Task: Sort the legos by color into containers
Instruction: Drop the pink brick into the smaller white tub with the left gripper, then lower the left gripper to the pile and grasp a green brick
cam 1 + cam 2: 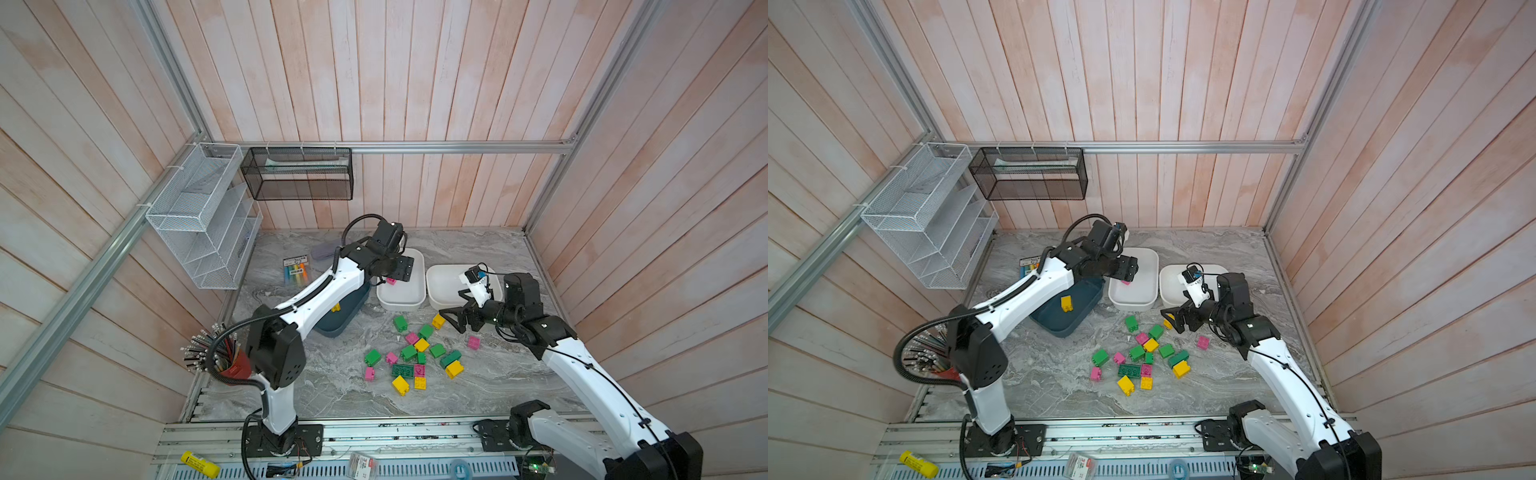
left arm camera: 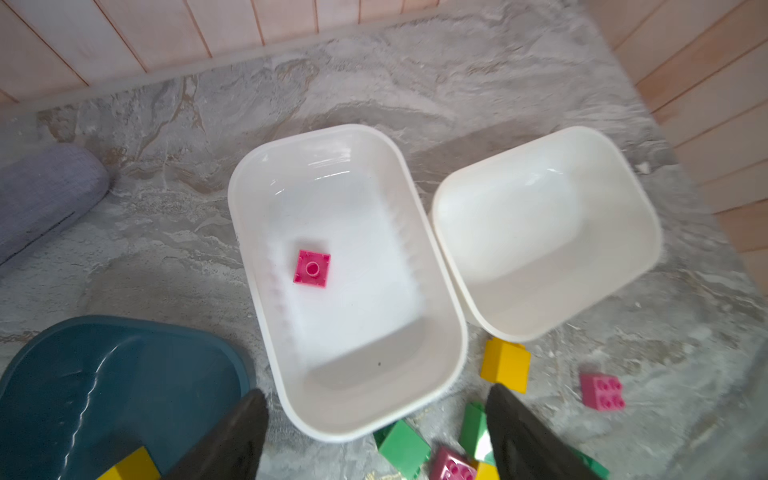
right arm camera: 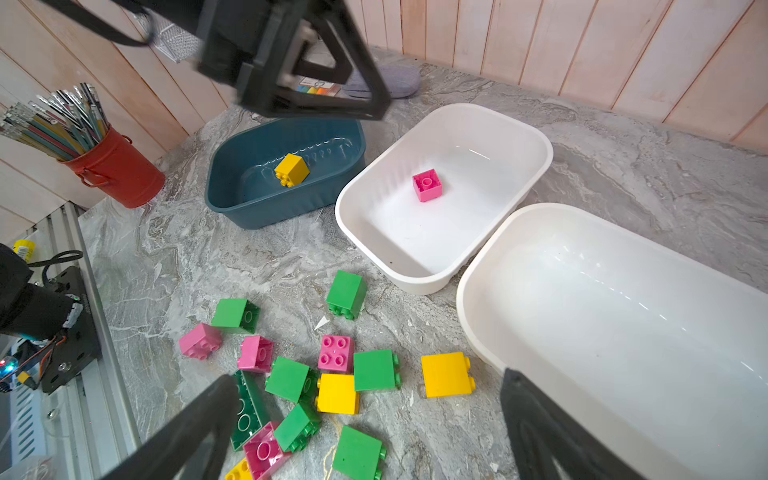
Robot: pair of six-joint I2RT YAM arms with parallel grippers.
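Well, the left gripper [image 2: 376, 392] hangs over the middle white tub [image 2: 365, 299] with its jaws spread wide and nothing between them. Under it, on the tub's floor, lies one pink brick [image 2: 311, 269], studs down. That drop looks done to me.

The good move from here is a swing sideways, already clear of the tub's rim. The jaws can stay wide for the next pick.

The right gripper [image 3: 369, 377] is just as wide and just as empty. It hovers over the loose legos [image 3: 376, 370], which lie scattered in front of the middle white tub, on the robot's side. A yellow brick [image 3: 446, 375] sits at the edge of that scatter, close to the tub's front corner.

Beside the middle white tub on the right arm's side stands the empty white tub [image 2: 540, 232], their rims touching or very nearly. On the left arm's side sits the teal tub [image 3: 249, 203], holding one yellow brick [image 3: 292, 169].

So I would judge green the right arm's tidiest choice, for the empty tub next to it. Yellow would mean reaching past the middle white tub, across the left arm. Whichever brick is picked, the jaws should close on its flat sides, and the two arms should take turns over the scatter.
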